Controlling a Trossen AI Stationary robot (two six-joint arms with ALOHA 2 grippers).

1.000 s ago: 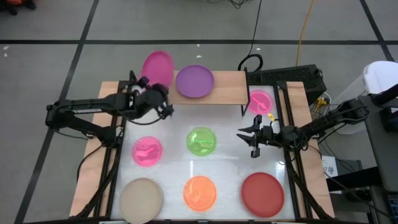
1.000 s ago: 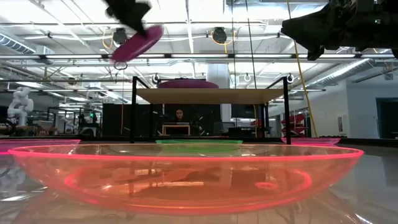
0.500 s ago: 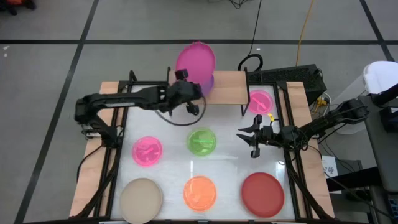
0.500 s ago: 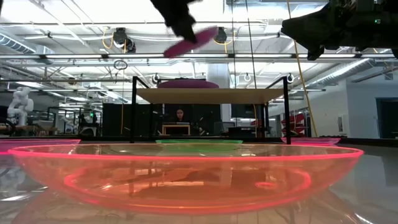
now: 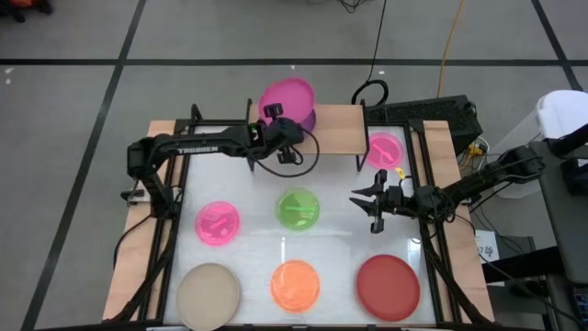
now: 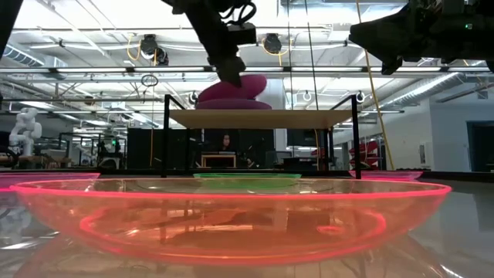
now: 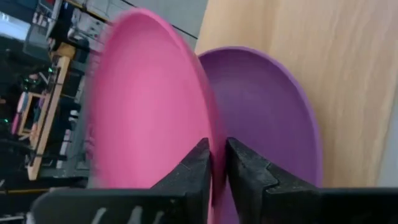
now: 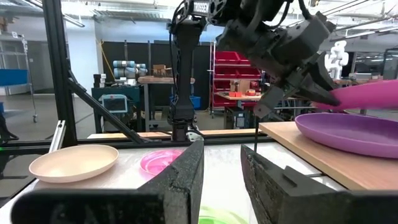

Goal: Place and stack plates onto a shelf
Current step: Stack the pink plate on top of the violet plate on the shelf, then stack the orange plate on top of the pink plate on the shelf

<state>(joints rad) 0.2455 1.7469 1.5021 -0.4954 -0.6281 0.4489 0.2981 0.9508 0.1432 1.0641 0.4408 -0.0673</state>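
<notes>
A: What does the step in hand need?

B: The left pincer (image 5: 287, 127) is on the rim of the magenta plate (image 5: 286, 98), its two fingers (image 7: 200, 168) starting to open around the edge. That plate hangs tilted over the purple plate (image 5: 310, 118), which already lies on the shelf (image 5: 336, 136). I judge the job now is to stack magenta onto purple.

A: How to do it well?

B: Level the plate first. In the low view its far edge sits higher than the gripped edge, so a release now would likely let it slide or clatter. Centre it over the purple plate, lower until the bases nest, then part the fingers further and draw back along the shelf's near edge without dragging the rim.

A: Where is the magenta plate relative to the pincer?

B: Held at its near rim, it spreads away from the pincer, beyond it and over the shelf's back edge in the high view. The purple plate is just under and beside the fingers, very close; whether the two plates touch I cannot tell.

A: And the other arm?

B: The right pincer (image 5: 375, 204) waits with its fingers apart and empty, near the shelf's right leg, above the tabletop (image 5: 342, 241). The pink (image 5: 384, 148), green (image 5: 298, 208), orange (image 5: 295, 283), red (image 5: 388, 287) and beige (image 5: 209, 293) plates lie on the tabletop in front of the shelf, and a second pink (image 5: 217, 223) to its right.
</notes>
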